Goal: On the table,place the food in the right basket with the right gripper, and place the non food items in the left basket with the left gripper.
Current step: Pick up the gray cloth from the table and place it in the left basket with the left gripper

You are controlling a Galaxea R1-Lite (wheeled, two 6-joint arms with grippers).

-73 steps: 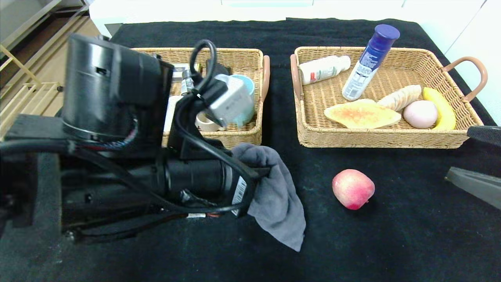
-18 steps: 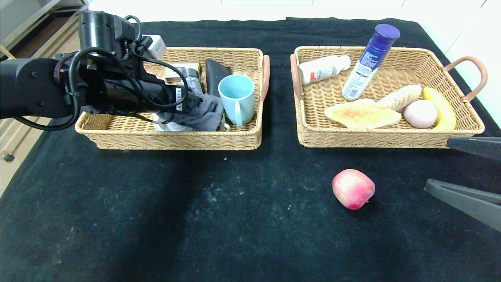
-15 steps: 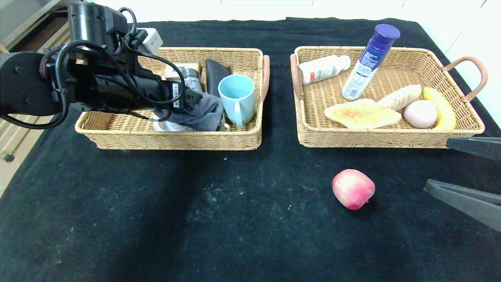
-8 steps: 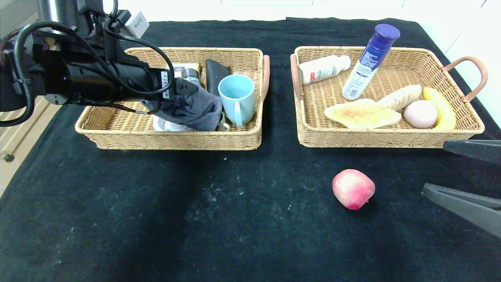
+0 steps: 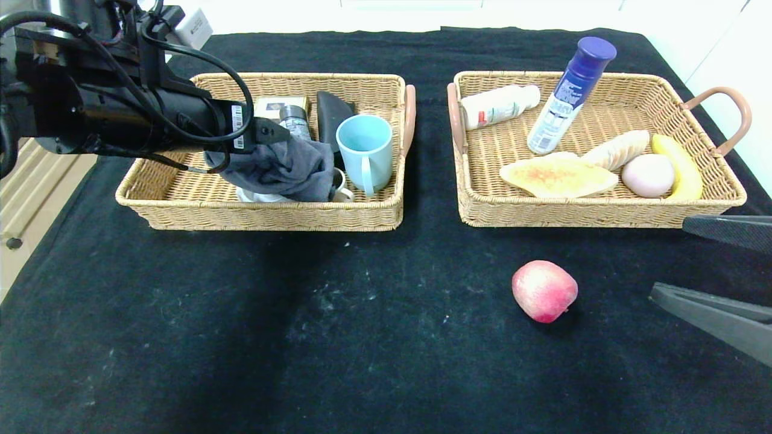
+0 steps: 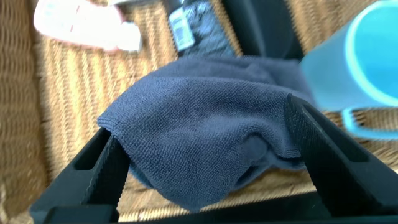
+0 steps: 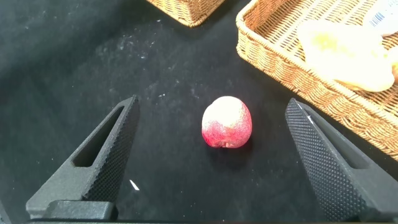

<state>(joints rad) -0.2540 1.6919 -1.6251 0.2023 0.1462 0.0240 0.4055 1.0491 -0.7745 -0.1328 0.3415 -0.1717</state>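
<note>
A red-pink peach [image 5: 544, 291] [image 7: 227, 121] lies on the black table [image 5: 301, 337] in front of the right basket [image 5: 579, 214]. My right gripper [image 5: 668, 257] [image 7: 213, 104] is open at the right edge, a short way from the peach and with its fingers either side of it in the right wrist view. The croissant [image 5: 616, 149] lies in the right basket. My left gripper [image 5: 283, 144] [image 6: 199, 121] hovers over the left basket [image 5: 271, 217], jaws wide. A grey cloth [image 5: 283, 172] [image 6: 205, 137] is draped between its fingers and rests in the basket.
The right basket also holds a flat toast-like piece [image 5: 558, 175], a pale pink ball [image 5: 647, 175], a banana [image 5: 678, 166], a blue spray bottle [image 5: 570, 93] and a white bottle [image 5: 499, 105]. A light blue mug [image 5: 365, 150] and small items sit in the left basket.
My left arm has drawn back to the left and upward over the left basket with its jaws spreading. The cloth stays in the basket. The right gripper and the peach have barely moved.
</note>
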